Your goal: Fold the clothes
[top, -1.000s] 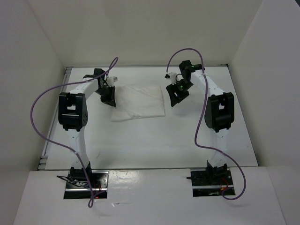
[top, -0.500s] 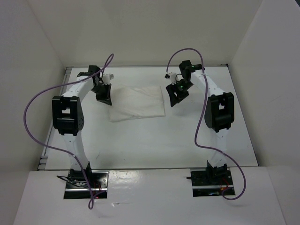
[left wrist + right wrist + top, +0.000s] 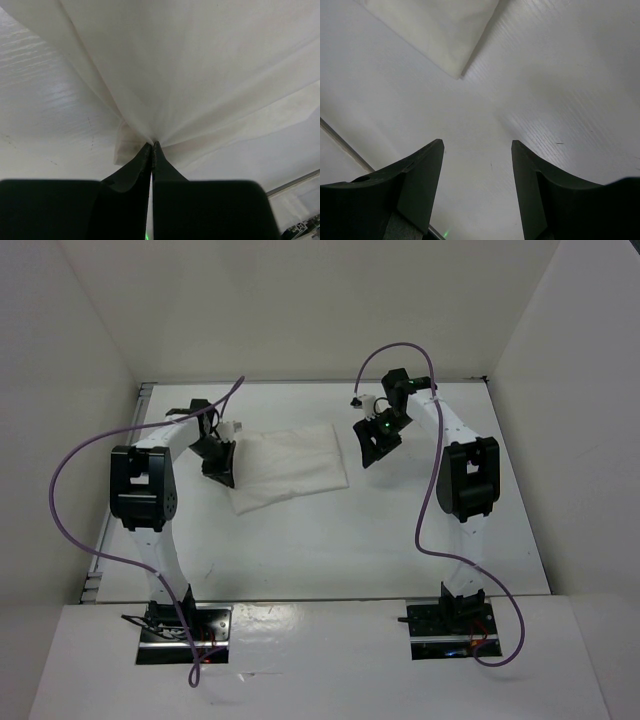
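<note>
White table [image 3: 300, 550], white walls [image 3: 300, 310] | left gripper [image 3: 152, 144] pinching clothes [image 3: 200, 75] | right gripper [image 3: 477, 142] parted, empty

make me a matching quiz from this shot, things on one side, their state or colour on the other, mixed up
Things:
1. left gripper
2. right gripper
3. clothes
4. right arm's cable

States:
a. purple
b. open, over bare table
c. white, wrinkled, lying between the two grippers
d. shut, pinching fabric

Pairs: 1-d, 2-b, 3-c, 4-a
</note>
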